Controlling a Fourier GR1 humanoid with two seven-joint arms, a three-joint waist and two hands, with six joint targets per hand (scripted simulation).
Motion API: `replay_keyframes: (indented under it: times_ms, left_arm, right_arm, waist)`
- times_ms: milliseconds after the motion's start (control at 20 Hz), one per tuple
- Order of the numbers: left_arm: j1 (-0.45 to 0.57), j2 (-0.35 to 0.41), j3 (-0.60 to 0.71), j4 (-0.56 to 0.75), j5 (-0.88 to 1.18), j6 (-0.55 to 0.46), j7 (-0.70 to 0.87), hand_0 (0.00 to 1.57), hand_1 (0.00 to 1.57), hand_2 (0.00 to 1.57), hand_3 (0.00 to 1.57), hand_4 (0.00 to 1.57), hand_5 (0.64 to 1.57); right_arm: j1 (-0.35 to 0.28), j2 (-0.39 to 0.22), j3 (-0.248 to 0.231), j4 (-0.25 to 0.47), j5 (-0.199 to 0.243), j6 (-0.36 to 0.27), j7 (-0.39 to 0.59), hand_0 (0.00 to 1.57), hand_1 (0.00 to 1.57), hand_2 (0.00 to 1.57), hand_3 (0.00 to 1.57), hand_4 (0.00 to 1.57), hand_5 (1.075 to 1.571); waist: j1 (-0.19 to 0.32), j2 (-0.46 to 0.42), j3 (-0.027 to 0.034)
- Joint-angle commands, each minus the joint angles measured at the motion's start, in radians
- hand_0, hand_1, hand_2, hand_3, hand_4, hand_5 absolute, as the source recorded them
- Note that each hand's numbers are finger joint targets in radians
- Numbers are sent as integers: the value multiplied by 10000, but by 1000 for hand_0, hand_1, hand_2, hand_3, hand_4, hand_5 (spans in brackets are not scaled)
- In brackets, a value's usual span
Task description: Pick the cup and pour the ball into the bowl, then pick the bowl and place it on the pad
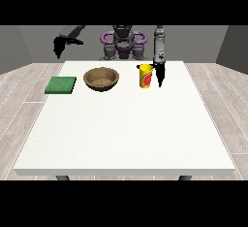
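desk (126, 124): plain white | pad (61, 85): green, fine speckle | bowl (101, 79): brown, wood-like | cup (145, 76): yellow with red marking | robot hand at view's right (159, 75): black | robot hand at view's left (58, 46): black | floor (22, 90): pale grey planks

Even, diffuse light, fairly bright, no obvious source direction. White table (126, 124) reads flat, no glare or hotspots. Only faint soft shadows under the bowl (101, 79) and cup (145, 76). Grey walls dimmer toward the top corners. No edge distortion, focus uniform throughout.
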Motion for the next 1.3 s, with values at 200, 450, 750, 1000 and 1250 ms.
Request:
replay_keyframes:
  times_ms: [200, 450, 750, 1000, 1250]
  left_arm:
    - [-687, 89, 571, 2469, 97, 203, -2289, 0, 0, 0, 0, 0, 1521]
    - [-1592, 247, 491, 2814, 82, 438, -1814, 0, 0, 0, 0, 0, 1559]
    - [-1020, -227, -85, 2730, -1478, 3512, -2249, 1317, 1317, 1571, 1571, 1455, 1245]
    - [-526, 37, -245, 2596, -1670, 3255, -2018, 1327, 1327, 1571, 1571, 1500, 1245]
    - [-767, 1438, -1367, 2204, -3412, 4166, 618, 1381, 1381, 1571, 1571, 1571, 1341]
  right_arm:
    - [-99, -47, 103, -733, -211, 83, 477, 0, 0, 0, 0, 0, 1571]
    - [-307, -269, -332, 814, 15, 416, -1038, 0, 0, 0, 0, 0, 1571]
    - [-493, -354, -59, 206, -64, 445, -259, 0, 0, 0, 0, 0, 1570]
    - [-644, -998, -749, 497, -695, 719, 271, 0, 0, 0, 0, 0, 1570]
    - [-32, -1018, -751, 1777, -436, 816, 475, 0, 0, 0, 0, 0, 1569]
  waist:
    - [-469, 453, -8]
    - [-289, 736, 2]
    - [-956, 776, -2]
    - [-615, 127, 1]
    - [-56, -1969, 40]
